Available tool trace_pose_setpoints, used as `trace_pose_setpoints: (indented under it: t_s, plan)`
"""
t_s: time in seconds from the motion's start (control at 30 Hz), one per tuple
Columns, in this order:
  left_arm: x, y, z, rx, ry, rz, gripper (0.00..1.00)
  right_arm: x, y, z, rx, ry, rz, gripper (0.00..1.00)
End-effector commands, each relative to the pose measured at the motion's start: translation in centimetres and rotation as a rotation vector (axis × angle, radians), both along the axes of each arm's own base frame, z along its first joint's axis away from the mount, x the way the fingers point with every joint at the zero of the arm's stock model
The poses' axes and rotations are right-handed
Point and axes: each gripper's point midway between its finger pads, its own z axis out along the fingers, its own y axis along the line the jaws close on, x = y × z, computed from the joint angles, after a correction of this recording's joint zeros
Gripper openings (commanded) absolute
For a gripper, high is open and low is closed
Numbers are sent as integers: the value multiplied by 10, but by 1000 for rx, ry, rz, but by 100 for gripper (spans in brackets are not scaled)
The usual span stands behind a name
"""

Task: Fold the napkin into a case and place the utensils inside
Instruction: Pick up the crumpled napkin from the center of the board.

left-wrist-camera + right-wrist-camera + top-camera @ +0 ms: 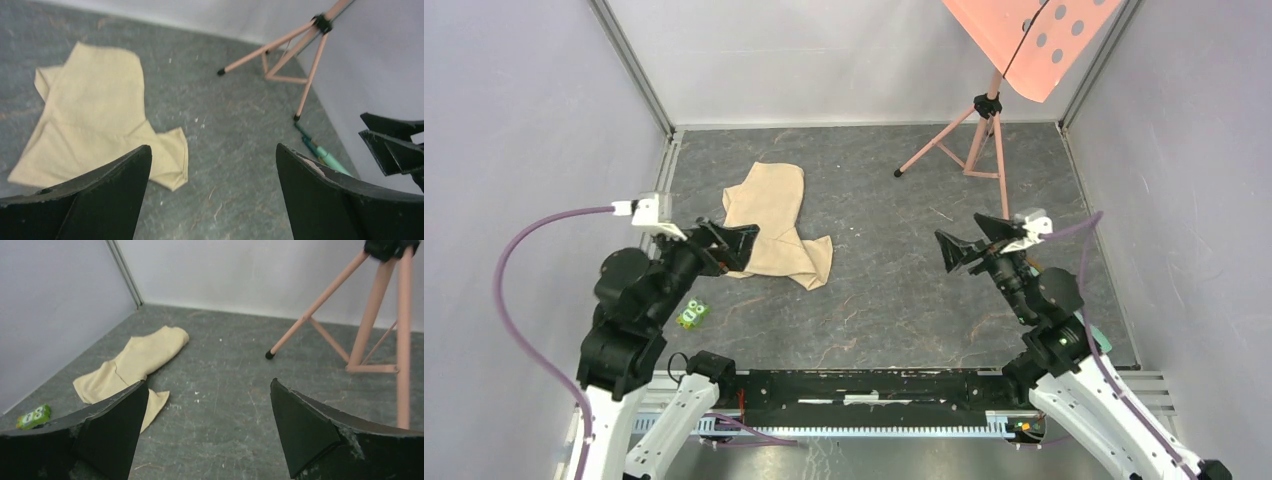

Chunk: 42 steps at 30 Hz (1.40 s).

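Note:
The beige napkin (774, 222) lies rumpled and irregular on the grey floor at the back left, not in the shape of a case. It also shows in the left wrist view as the napkin (95, 112) and in the right wrist view as the napkin (135, 360). My left gripper (742, 248) hovers open over the napkin's near left edge, nothing between its fingers (213, 147). My right gripper (957, 228) hangs open over bare floor to the right, well apart from the cloth (208, 382). The utensils are at the right, mostly hidden behind my right arm.
A small green frog toy (691, 315) sits near the left arm. A pink tripod stand (972, 140) occupies the back right. A mint-green cylinder (322, 154) lies by the right wall, partly behind the right arm. Walls enclose the floor on three sides.

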Motion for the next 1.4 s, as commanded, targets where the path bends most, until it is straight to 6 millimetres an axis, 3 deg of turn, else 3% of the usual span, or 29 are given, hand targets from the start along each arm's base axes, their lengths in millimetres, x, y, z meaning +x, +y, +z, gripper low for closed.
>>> trace_pose_setpoints:
  t_s: [0.0,0.2,0.33,0.37,0.5,0.6,0.73,0.83,0.97,1.03,1.1,1.27,1.37]
  plan:
    - [11,-13,-48,-1,186,-35,100,19,18,-9,35,-4,33,98]
    - [21,-12,-110,69,401,-17,100,52,71,-30,36,35,147,98]
    - [27,0,-145,55,532,106,100,74,124,-39,58,37,195,98]
    - [28,3,-152,40,559,141,100,80,140,-33,67,28,213,98]
    - [38,3,-184,-60,649,242,100,102,198,-53,50,65,270,98]
    - [50,4,-211,-119,694,323,100,105,223,-80,18,87,312,98]
    - [69,11,-242,-163,734,444,100,105,232,-121,-45,117,331,98]
    - [83,17,-258,-170,764,542,100,124,234,-161,-153,259,262,97]
    - [88,22,-273,-178,788,605,100,143,220,-204,-232,458,97,83]
    - [88,20,-274,-185,780,588,99,143,223,-217,-189,538,81,77]
    - [86,18,-273,-177,775,564,98,142,239,-224,-164,599,109,67]
    - [70,20,-255,-152,741,513,98,140,257,-247,-264,648,58,65]
    - [60,23,-239,-168,681,490,98,142,254,-259,-351,664,-9,63]
